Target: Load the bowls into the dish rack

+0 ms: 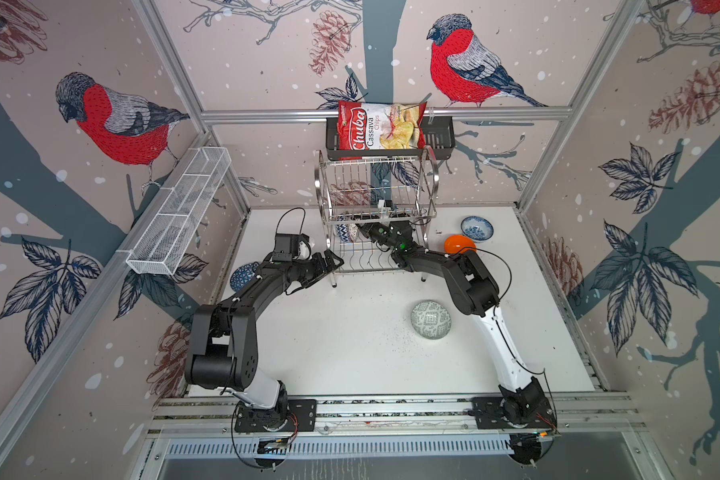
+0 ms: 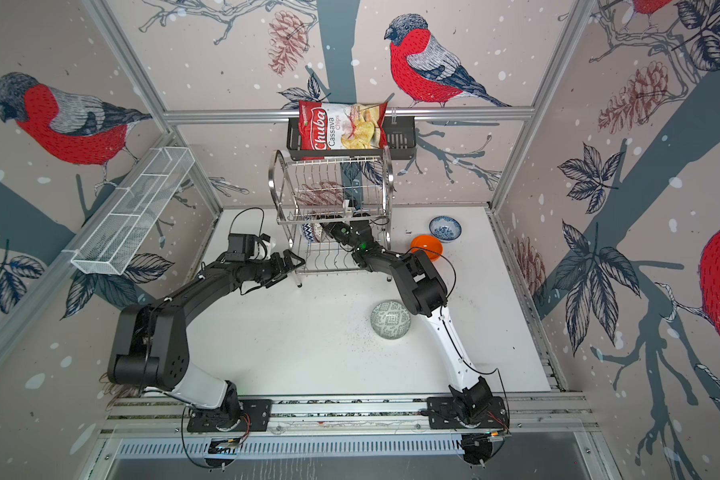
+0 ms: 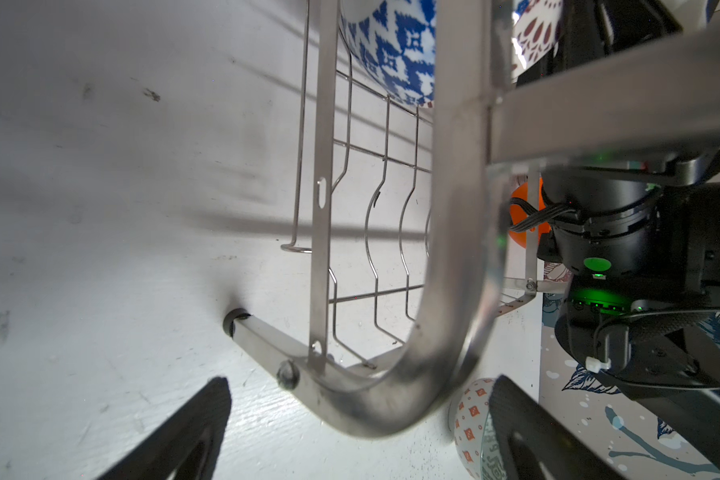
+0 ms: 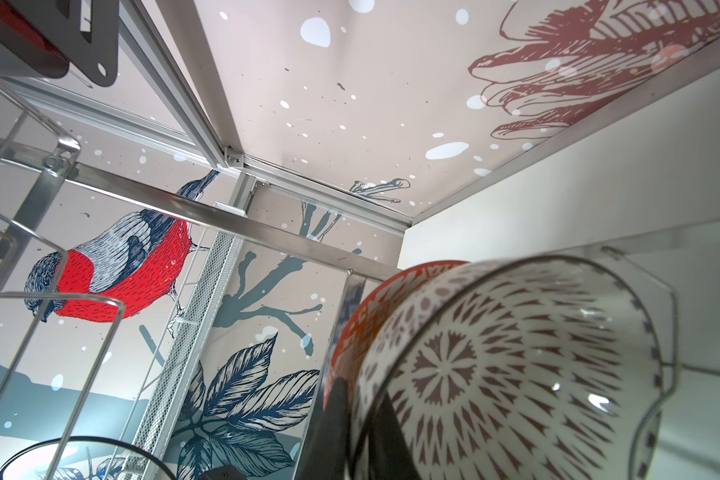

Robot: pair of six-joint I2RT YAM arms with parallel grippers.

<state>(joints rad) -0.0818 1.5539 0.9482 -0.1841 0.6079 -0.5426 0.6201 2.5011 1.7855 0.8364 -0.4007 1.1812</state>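
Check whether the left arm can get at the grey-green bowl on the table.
Probably yes: the left gripper is open by the rack's front corner, and bare table lies between it and the grey-green bowl. The right arm passes close beside the bowl.

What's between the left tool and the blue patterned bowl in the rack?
The dish rack's arched end frame and lower-tier wires. The left wrist view shows it: the open left tool sits outside the frame, the blue patterned bowl inside.
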